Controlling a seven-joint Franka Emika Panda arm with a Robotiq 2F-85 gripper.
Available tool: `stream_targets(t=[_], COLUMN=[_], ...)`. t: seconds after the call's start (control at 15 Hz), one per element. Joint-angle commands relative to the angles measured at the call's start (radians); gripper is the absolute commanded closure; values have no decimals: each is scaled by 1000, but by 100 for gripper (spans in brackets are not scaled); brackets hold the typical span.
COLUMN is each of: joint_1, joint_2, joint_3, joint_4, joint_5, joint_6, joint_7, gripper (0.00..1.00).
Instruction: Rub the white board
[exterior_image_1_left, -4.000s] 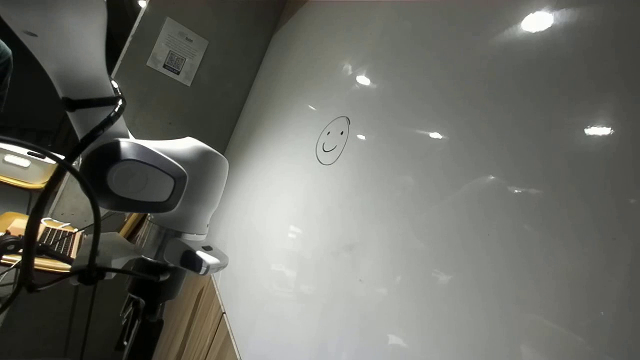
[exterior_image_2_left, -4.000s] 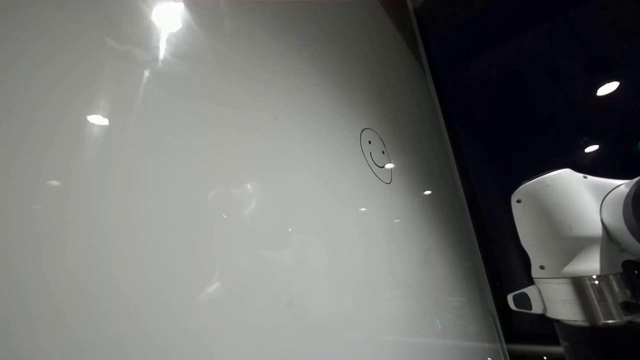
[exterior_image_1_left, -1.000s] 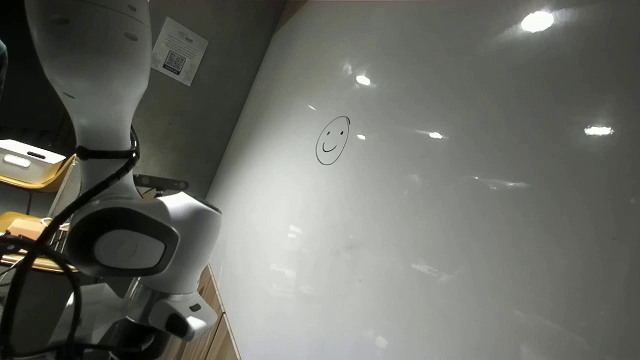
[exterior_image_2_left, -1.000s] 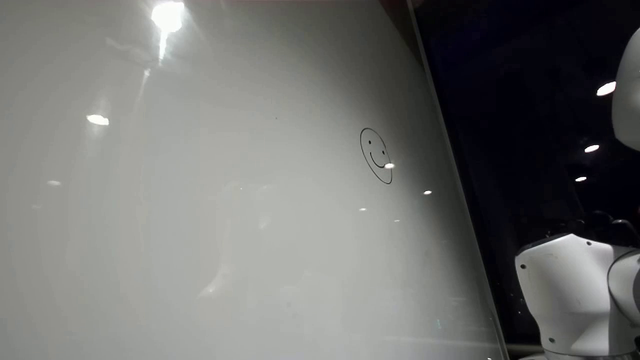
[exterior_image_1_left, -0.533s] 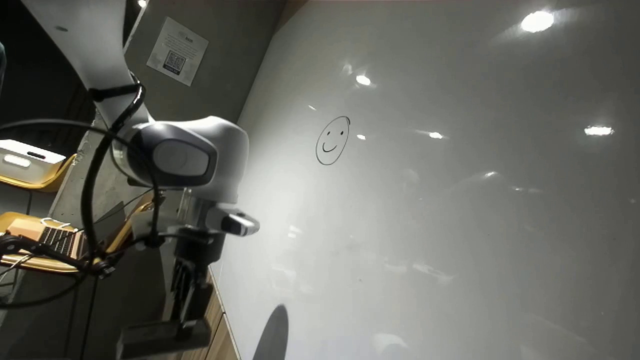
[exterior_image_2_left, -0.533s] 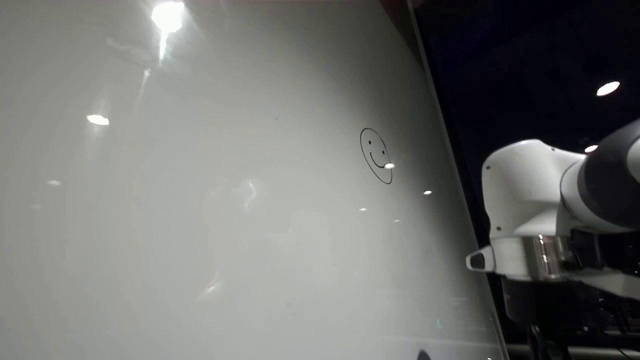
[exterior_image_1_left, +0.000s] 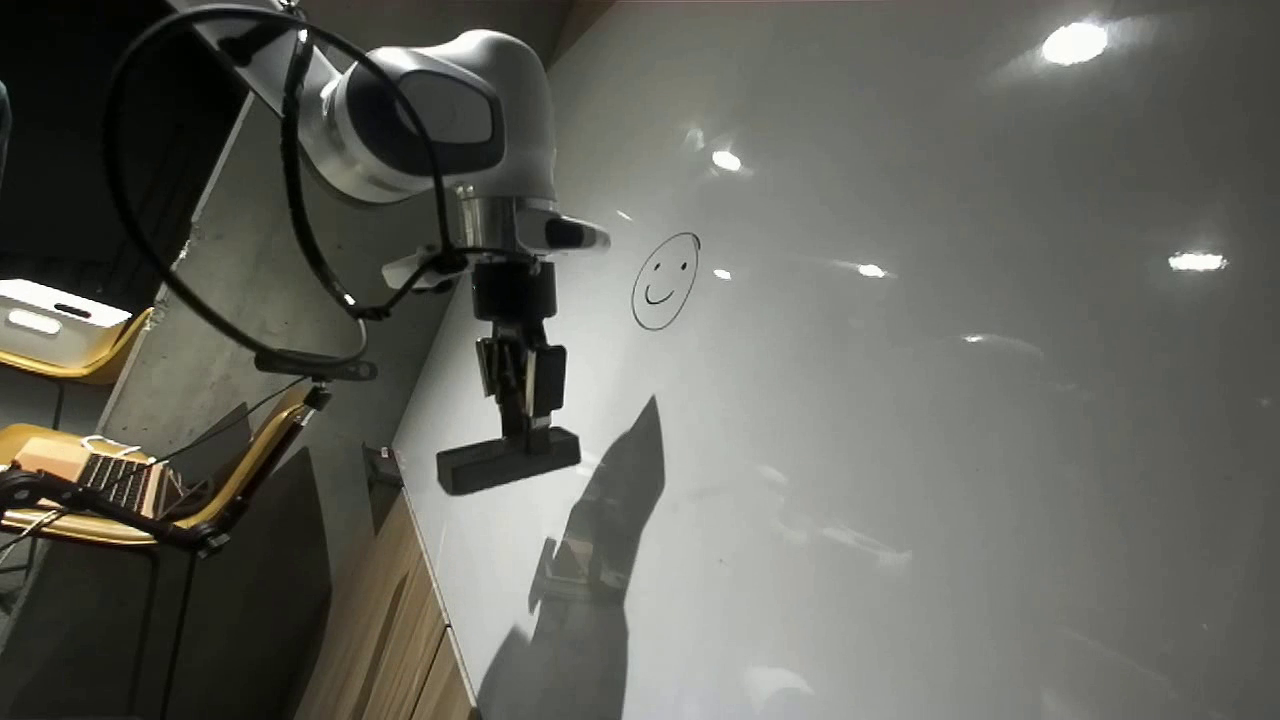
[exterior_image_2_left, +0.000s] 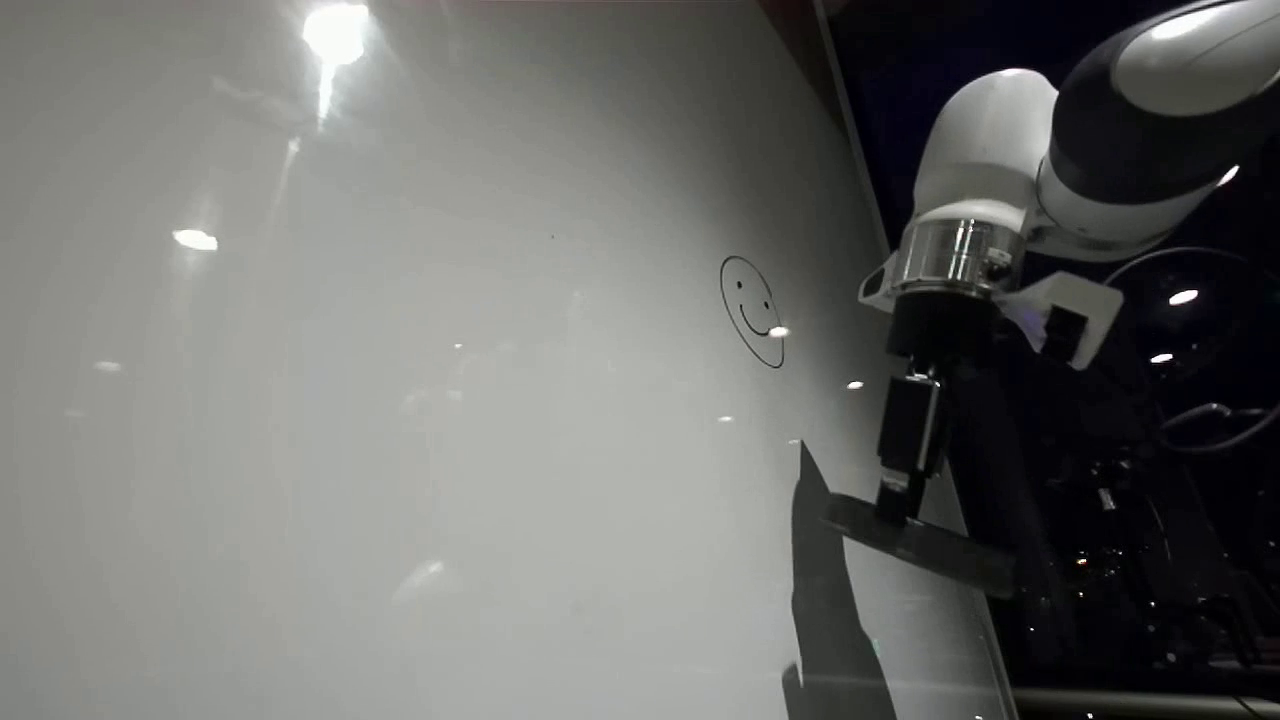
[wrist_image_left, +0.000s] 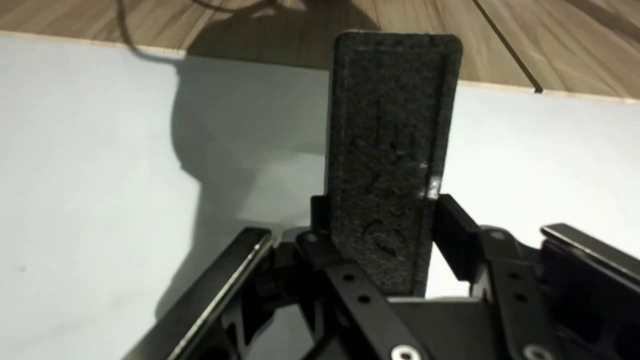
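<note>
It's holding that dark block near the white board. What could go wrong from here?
The dark block juts out past the fingers, so it might twist when pressed on the white board. It also sits below the smiley face in both exterior views, so rubbing there could miss it.

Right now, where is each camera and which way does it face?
Exterior view: stands apart, facing the whiteboard aslant; arm and pincer at picture left.
Exterior view: apart too, facing it aslant; arm and pincer pictured right of the smiley.
Wrist view: sits on the arm, looking past the pincer at the held eraser, whiteboard and wood behind.
Both exterior views share the smiley; all three, the eraser.
</note>
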Motion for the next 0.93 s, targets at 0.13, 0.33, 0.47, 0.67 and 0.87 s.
stream_targets(t=[0.13,0.33,0.47,0.67,0.87], joint_1=[-20,-26,-26,-29,-36], joint_2=[26,40,40,40,44], joint_3=[0,2,11,20,30], joint_4=[159,220,237,268,327], joint_5=[20,20,19,14,-2], joint_6=[6,3,-13,-31,-68], joint_7=[17,24,35,54,65], gripper=[71,71,71,71,71])
